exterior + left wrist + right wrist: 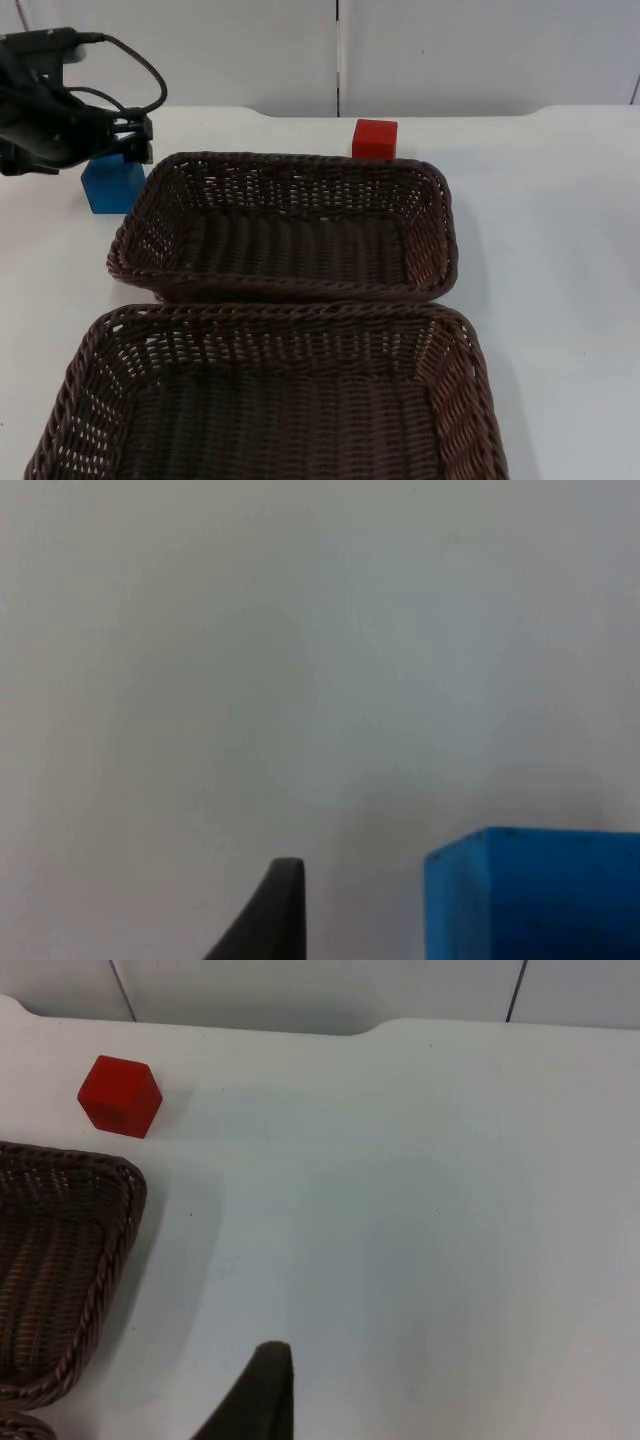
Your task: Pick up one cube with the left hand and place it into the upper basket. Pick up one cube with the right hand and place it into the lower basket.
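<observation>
**Left end effector at the blue cube, grasp not made yet**

Step in hand: left-side pick. My left end effector (pixel 135 140) sits at the far left of the table (pixel 560 260), right at the blue cube (pixel 112 184), just above and behind it as the top view has it. In the left wrist view the blue cube (pixel 530 895) stands just beside my fingertip (pixel 280 905), with bare table between them, so I judge the cube is not between the fingers yet. The left fingers are spread wide, and I see nothing held.

Upper basket (pixel 285 165) is empty, its left wall just beside the blue cube. Lower basket (pixel 280 318) is also empty and sits nearer the camera, its far rim touching or nearly touching the upper one.

Red cube (pixel 374 139) rests on the table just behind the upper basket's far rim, toward its right end. Right wrist view shows the red cube (pixel 120 1095) well apart from my right fingertip (pixel 262 1385), with bare table between. Right arm is waiting; can't tell its finger spread.

Next move, my read: shift the left end effector sideways to centre on the blue cube, drop, close, then lift clear of the basket wall before going over the upper basket. Risk: nudging the cube against the wicker.
</observation>
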Controlling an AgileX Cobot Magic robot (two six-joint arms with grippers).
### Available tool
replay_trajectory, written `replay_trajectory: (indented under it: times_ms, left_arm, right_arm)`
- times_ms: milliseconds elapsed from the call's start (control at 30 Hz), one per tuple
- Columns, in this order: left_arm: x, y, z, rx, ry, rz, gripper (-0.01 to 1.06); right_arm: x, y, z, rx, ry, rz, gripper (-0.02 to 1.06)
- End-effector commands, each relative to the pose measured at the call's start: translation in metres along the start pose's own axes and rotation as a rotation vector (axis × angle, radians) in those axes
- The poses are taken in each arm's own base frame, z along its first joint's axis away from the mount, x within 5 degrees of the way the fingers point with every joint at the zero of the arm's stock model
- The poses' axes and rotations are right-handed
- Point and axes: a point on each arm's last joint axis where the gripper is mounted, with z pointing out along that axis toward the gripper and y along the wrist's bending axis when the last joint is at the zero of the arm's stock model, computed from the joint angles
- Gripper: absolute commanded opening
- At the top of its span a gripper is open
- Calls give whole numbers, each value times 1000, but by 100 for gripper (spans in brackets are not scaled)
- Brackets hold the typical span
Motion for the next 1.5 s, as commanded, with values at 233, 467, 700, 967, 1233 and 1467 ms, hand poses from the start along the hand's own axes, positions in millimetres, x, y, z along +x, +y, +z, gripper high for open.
replay_trajectory:
  times_ms: [233,467,700,967,1233,1467]
  left_arm:
    - [-1,-1,7,9,10,9,105]
    - [7,-1,13,10,42,32,104]
    - [7,-1,13,12,47,32,63]
    - [-17,-6,-13,26,-16,40,0]
    - [-50,-18,-65,86,-53,61,0]
    - [-63,-25,-97,130,-53,66,0]
  right_arm:
    - [-4,-1,-2,5,-30,4,105]
    - [-5,-1,-2,7,-46,2,105]
    - [-5,-1,-2,7,-46,2,105]
    - [-5,-1,-2,6,-46,4,105]
    - [-5,-1,-2,6,-44,3,105]
    - [-5,-1,-2,6,-44,3,105]
